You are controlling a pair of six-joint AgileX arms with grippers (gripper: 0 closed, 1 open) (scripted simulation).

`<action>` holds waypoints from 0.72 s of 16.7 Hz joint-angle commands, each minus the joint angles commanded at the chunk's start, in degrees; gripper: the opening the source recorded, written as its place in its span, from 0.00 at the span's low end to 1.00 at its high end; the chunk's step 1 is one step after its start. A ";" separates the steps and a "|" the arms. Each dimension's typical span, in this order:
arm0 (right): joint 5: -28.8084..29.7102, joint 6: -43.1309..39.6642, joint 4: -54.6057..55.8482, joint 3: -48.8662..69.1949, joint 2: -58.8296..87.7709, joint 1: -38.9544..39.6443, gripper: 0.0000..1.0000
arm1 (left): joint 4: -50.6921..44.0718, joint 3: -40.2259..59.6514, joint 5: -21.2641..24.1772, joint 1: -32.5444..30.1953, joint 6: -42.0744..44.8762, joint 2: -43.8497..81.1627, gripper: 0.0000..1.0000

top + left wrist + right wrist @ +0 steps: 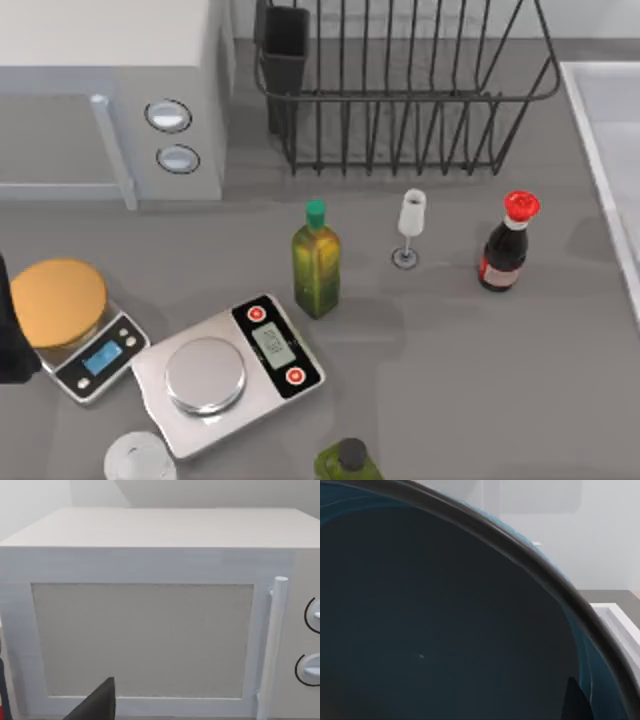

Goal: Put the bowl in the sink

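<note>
The bowl point(445, 620) sits very close in the right wrist view, its glossy dark-blue inside curving under a dark rim. One dark finger point(576, 702) of my right gripper lies against the inside of the bowl near that rim, gripping it. Past the bowl's edge in the same view is the pale raised rim of the sink point(617, 622). From above, the sink point(622, 110) is a light basin at the table's right edge. My left arm point(10, 340) is parked at the far left edge, facing the microwave.
A white microwave point(110, 90) stands at the back left and a black wire dish rack point(400, 90) at the back middle. Two scales point(225, 370), an oil bottle point(317, 260), a small white cup point(410, 225), a red-capped bottle point(508, 245) and a white lid point(140, 458) stand on the counter.
</note>
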 joint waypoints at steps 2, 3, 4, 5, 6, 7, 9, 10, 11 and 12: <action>0.00 0.00 0.00 0.00 0.00 0.00 0.15 | 0.00 0.00 0.00 0.00 0.00 0.00 1.00; 0.00 0.00 0.00 0.00 0.00 0.00 0.23 | 0.00 0.00 0.00 0.00 0.00 0.00 1.00; 0.00 0.00 0.00 0.00 0.00 0.00 0.30 | 0.00 0.00 0.00 0.00 0.00 0.00 1.00; 0.00 0.00 0.00 0.00 0.00 0.00 0.38 | 0.00 0.00 0.00 0.00 0.00 0.00 1.00; 0.00 0.00 0.00 0.00 0.00 0.00 0.45 | 0.00 0.00 0.00 0.00 0.00 0.00 1.00; 0.00 0.00 0.00 0.00 0.00 0.00 0.53 | 0.00 0.00 0.00 0.00 0.00 0.00 1.00; 0.00 0.00 0.00 0.00 0.00 0.00 0.68 | 0.00 0.00 0.00 0.00 0.00 0.00 1.00; 0.00 0.00 0.00 0.00 0.00 0.00 0.75 | 0.00 0.00 0.00 0.00 0.00 0.00 1.00; 0.00 0.00 0.00 0.00 0.00 0.00 0.83 | 0.00 0.00 0.00 0.00 0.00 0.00 1.00; 0.00 0.00 0.00 0.00 0.00 0.00 0.90 | 0.00 0.00 0.00 0.00 0.00 0.00 1.00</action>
